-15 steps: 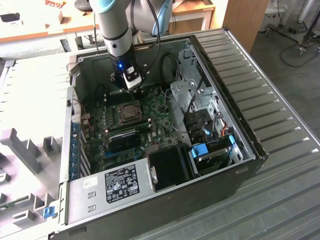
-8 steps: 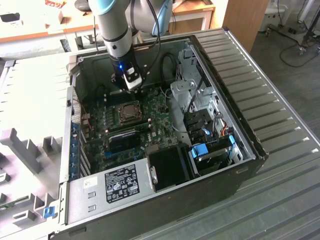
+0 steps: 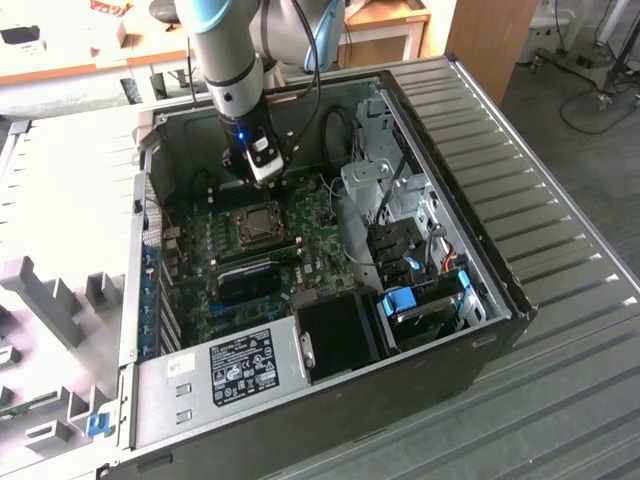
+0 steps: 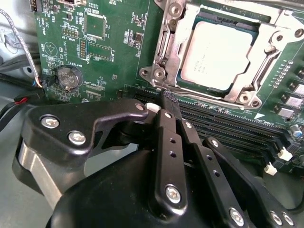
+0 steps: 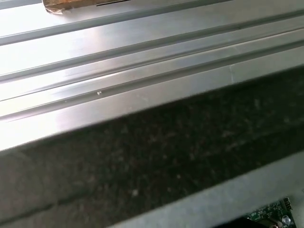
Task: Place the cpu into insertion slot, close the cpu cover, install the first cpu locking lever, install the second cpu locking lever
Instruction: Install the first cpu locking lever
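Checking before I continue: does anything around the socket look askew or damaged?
Nothing stands out. In the second wrist view the cpu sits square in the insertion slot, with the cpu cover lying flat around it. The end effector hovers just beside the socket.

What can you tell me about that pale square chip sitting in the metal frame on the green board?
The cpu is a flat square chip with a dull silver-tan metal top bearing faint print. It lies level in the insertion slot, and the cpu cover, a grey metal frame, lies closed around its edges. The gripper is nearby, not touching it.
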`<state>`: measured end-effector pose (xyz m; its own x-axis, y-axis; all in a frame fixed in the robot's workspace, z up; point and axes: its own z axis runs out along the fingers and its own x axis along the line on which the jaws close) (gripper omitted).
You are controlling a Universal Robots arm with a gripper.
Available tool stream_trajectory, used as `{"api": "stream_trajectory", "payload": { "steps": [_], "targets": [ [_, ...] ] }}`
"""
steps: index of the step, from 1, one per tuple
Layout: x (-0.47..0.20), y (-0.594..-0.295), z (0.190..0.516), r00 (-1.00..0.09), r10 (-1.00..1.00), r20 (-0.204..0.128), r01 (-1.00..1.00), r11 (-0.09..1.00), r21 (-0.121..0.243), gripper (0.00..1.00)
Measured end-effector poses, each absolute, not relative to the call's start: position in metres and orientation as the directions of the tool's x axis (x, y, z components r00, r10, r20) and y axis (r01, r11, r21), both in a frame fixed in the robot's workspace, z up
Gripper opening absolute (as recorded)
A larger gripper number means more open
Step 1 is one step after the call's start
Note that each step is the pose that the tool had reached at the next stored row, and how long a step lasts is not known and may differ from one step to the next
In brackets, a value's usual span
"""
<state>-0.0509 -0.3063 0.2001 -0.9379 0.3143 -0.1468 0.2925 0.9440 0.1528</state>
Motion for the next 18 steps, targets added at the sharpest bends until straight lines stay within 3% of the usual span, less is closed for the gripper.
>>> {"api": "stream_trajectory", "payload": {
  "steps": [18],
  "targets": [
    [-0.0526,-0.3080,0.1957,-0.937,0.314,-0.154,0.291,0.944,0.155,0.10]
  ]
}}
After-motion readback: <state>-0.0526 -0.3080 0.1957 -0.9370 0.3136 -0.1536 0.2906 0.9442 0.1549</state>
